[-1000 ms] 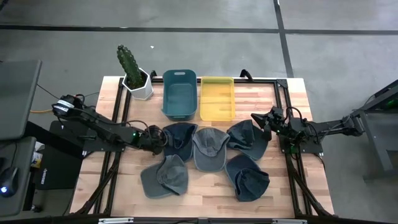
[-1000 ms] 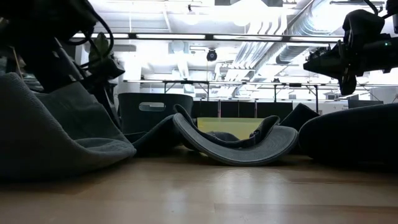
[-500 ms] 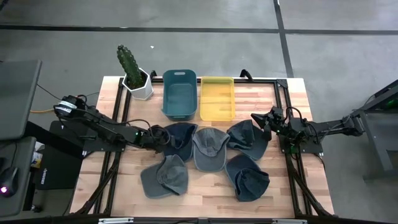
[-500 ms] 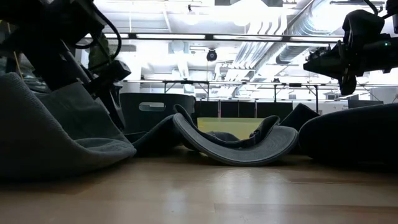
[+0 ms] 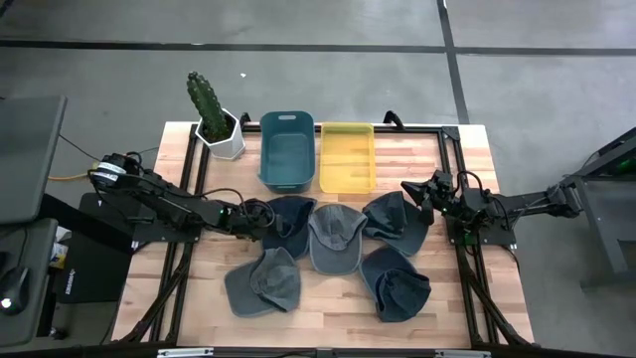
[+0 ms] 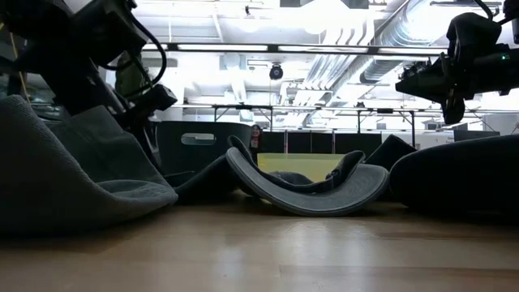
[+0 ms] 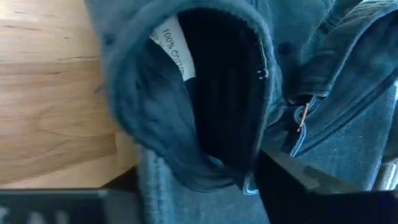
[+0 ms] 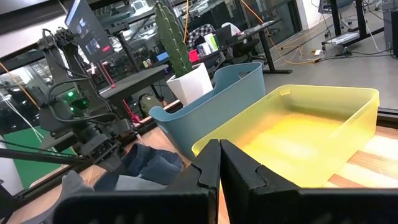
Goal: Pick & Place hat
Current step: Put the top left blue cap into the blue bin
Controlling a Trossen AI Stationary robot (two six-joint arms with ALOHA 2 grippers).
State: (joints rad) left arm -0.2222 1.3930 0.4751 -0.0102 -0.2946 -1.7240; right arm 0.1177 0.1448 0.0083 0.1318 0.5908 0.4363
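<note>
Several grey and blue caps lie in a cluster mid-table. My left gripper (image 5: 256,221) is at the left edge of the dark blue hat (image 5: 288,215), which lies crown down with its hollow inside and white label (image 7: 171,37) showing in the left wrist view. That gripper (image 7: 199,202) is closing on the hat's rim. My right gripper (image 5: 409,189) hangs shut (image 8: 219,163) above the table near the far-right grey hat (image 5: 397,215) and touches nothing. My left gripper is closing on the dark blue hat's rim (image 7: 186,177) between its two fingers (image 7: 298,186), coming low from the table's left. The bunched band fills the gap between them. The rest of the hat rests on the table and against the neighbouring cap.
A blue bin (image 5: 286,149) and a yellow bin (image 5: 347,157) stand side by side at the far edge, with a potted cactus (image 5: 214,124) left of them. Other caps lie at centre (image 5: 333,237), near left (image 5: 263,280) and near right (image 5: 397,283). Bare wood runs along the near edge.
My left arm has shifted slightly at the dark blue hat, its wrist showing larger and a little lower in the low view. The hats lie where they were. My right arm has kept still.
</note>
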